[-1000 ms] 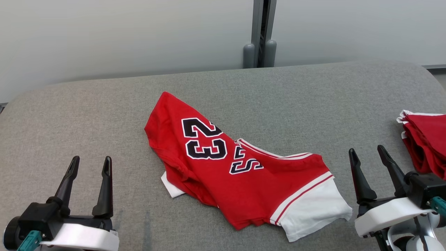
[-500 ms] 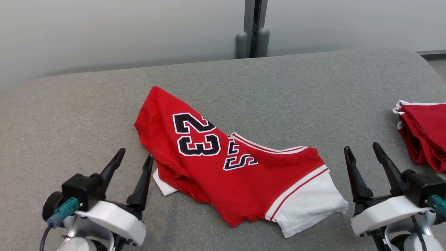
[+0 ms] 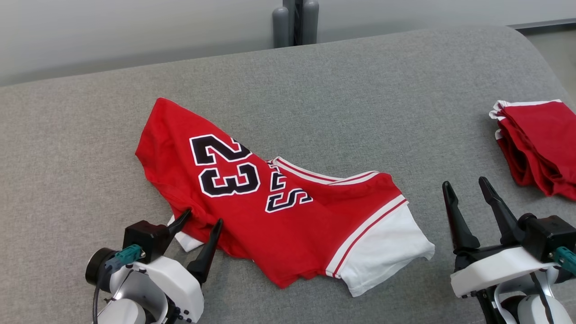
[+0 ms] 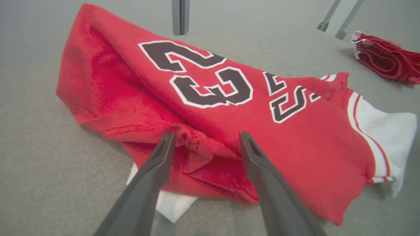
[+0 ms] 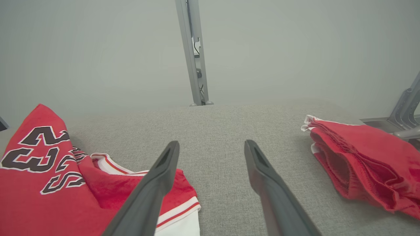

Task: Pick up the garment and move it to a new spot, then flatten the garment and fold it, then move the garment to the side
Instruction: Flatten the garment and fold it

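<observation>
**Risk: a one-layer pinch**

The crumpled red knit jersey (image 3: 279,211), black 23, white sleeves, lies on the grey woven table (image 3: 360,90), left of middle. My left gripper (image 3: 203,216) stands open astride its bunched near fold. Closing may catch one soft layer and slip. My right gripper (image 3: 464,181) hovers open near the folded red pile (image 3: 535,144) at the right edge.
</observation>
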Available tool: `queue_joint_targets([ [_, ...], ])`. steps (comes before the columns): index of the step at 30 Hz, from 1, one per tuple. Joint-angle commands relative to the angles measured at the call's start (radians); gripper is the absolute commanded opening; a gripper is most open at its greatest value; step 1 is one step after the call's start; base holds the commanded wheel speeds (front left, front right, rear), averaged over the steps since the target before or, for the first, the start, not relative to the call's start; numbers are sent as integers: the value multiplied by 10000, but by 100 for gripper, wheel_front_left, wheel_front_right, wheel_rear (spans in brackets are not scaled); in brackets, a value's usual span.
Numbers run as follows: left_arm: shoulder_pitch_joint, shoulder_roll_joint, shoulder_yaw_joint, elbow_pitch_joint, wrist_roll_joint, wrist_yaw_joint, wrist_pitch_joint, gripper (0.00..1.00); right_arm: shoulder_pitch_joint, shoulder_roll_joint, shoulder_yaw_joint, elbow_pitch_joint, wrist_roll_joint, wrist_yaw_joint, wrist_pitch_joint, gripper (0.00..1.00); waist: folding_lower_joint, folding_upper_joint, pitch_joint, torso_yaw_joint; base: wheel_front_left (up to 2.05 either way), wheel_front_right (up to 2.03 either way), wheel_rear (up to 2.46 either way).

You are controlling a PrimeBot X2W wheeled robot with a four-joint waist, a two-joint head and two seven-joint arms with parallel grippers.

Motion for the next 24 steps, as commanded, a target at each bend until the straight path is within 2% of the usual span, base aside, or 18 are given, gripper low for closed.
queue_joint_targets([
  [1, -193, 56, -37, 208, 107, -62, 25, 100, -102, -37, -15, 38, 64, -3, -73, 100, 0, 0, 61, -38, 0, 0, 0],
  [3, -306, 76, -92, 494, 199, -18, 77, 100, -144, -36, -9, 88, 98, -3, -136, 100, 0, 0, 91, -44, 0, 0, 0],
  [4, -343, 116, -110, 651, 259, 16, 101, 95, -163, -36, 0, 112, 113, -1, -142, 100, 0, 0, 99, -47, 0, 0, 0],
  [5, -376, 108, -104, 743, 256, 26, 64, 66, -187, -37, 6, 136, 123, -3, -152, 100, 0, 0, 101, -44, 0, 0, 0],
  [6, -429, 115, -52, 790, 261, 51, -24, 27, -203, -36, 8, 156, 132, -3, -191, 100, 0, 0, 94, -36, 0, 0, 0],
  [7, -459, 157, -1, 823, 289, 104, -76, 0, -209, -37, 7, 168, 163, -3, -214, 100, 0, 0, 92, -27, 0, 0, 0],
  [12, -458, 269, 240, 537, 242, 250, -364, 0, -163, -37, -120, 239, 184, -3, -251, 100, 0, 0, 31, 101, 0, 0, 0],
  [24, -223, 1112, 967, -2506, 323, 776, -348, 0, 43, -36, -553, 326, 196, -3, -198, 100, 0, 0, -542, 686, 0, 0, 0],
])
